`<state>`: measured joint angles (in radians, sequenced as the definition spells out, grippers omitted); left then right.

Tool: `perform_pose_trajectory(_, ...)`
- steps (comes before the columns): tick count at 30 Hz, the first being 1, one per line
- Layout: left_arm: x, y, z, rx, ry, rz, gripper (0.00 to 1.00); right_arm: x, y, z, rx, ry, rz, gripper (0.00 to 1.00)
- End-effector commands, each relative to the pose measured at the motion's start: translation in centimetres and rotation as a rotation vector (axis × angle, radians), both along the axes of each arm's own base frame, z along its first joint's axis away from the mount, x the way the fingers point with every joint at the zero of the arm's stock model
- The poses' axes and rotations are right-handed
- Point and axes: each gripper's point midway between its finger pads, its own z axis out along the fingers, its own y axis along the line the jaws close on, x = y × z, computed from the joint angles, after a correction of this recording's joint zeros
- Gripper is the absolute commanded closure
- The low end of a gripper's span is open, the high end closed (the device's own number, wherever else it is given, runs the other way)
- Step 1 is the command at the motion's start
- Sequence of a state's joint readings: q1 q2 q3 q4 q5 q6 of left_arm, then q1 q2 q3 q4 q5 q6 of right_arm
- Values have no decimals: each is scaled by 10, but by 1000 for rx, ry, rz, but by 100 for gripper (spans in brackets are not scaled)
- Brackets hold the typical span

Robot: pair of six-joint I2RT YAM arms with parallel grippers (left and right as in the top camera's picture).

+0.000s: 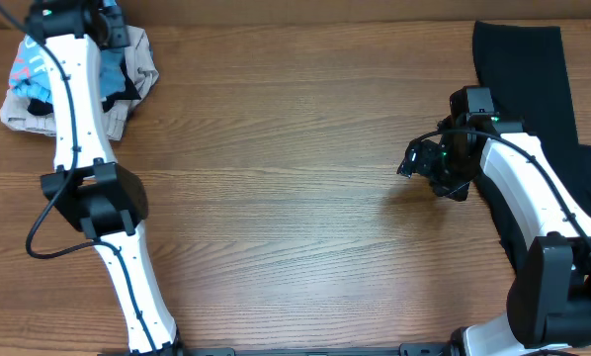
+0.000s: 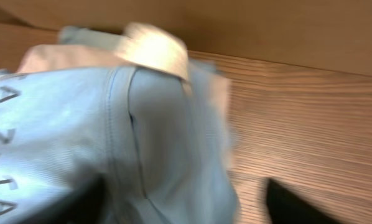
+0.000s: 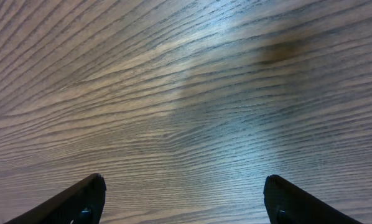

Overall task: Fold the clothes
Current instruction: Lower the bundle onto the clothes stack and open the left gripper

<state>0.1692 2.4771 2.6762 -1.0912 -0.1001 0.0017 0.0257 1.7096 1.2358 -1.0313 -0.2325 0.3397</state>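
A crumpled pile of clothes (image 1: 39,89) lies at the table's far left corner, with a light blue T-shirt with lettering (image 2: 80,137) in it. My left gripper (image 1: 113,35) is over this pile. In the blurred left wrist view its fingers (image 2: 186,205) are spread wide with the blue fabric between them. A long black garment (image 1: 521,69) lies flat along the right edge, partly under my right arm. My right gripper (image 1: 419,158) is open and empty over bare wood (image 3: 183,199), left of the black garment.
A beige garment (image 1: 137,54) and dark pieces are mixed into the pile; the beige one also shows in the left wrist view (image 2: 155,50). A brown wall (image 2: 267,25) stands just behind the pile. The wooden table (image 1: 295,198) spans the middle.
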Motion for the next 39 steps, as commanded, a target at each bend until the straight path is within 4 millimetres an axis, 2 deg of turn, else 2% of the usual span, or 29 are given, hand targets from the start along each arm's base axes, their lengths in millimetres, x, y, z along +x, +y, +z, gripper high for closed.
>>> perform_pose_trajectory(1,4,-16,5,-5,-12,-36,0,2,0,5,3,-20,5,15)
perform_pose_trajectory(5,1,-19,13,-12,-19,-43,0,2,0,5,2,-24,18,14)
perform_pose_trajectory(8,-5,-18,35,3,-47,-48,0,2,0,5,0,-27,26,15)
perform_pose_trajectory(12,-6,-2,77,37,-153,-23,0,3,0,5,1,-30,27,15)
perform_pose_trajectory(15,-5,20,82,47,-182,12,0,1,0,4,0,-25,27,15)
perform_pose_trajectory(17,-5,36,69,47,-161,36,0,1,0,4,1,-23,27,15)
perform_pose_trajectory(19,-4,63,38,48,-112,83,0,2,0,5,2,-26,27,14)
perform_pose_trajectory(23,-10,98,-37,6,18,150,0,1,0,5,2,-24,27,14)
perform_pose_trajectory(24,-13,104,-62,-17,64,166,0,1,0,5,2,-24,27,14)
perform_pose_trajectory(28,-29,100,-144,-158,217,179,0,1,1,5,6,-25,27,14)
perform_pose_trajectory(30,-35,94,-173,-201,270,167,0,1,1,5,6,-23,27,14)
perform_pose_trajectory(31,-37,92,-181,-210,287,166,0,1,1,5,6,-22,27,14)
perform_pose_trajectory(34,-36,91,-181,-212,286,164,0,0,1,5,5,-18,27,14)
perform_pose_trajectory(36,-30,93,-161,-200,242,160,0,-1,1,5,5,-15,28,14)
perform_pose_trajectory(38,-23,94,-132,-191,181,151,0,1,1,6,4,-23,33,14)
perform_pose_trajectory(39,-17,93,-91,-178,101,134,0,4,1,12,2,-42,53,14)
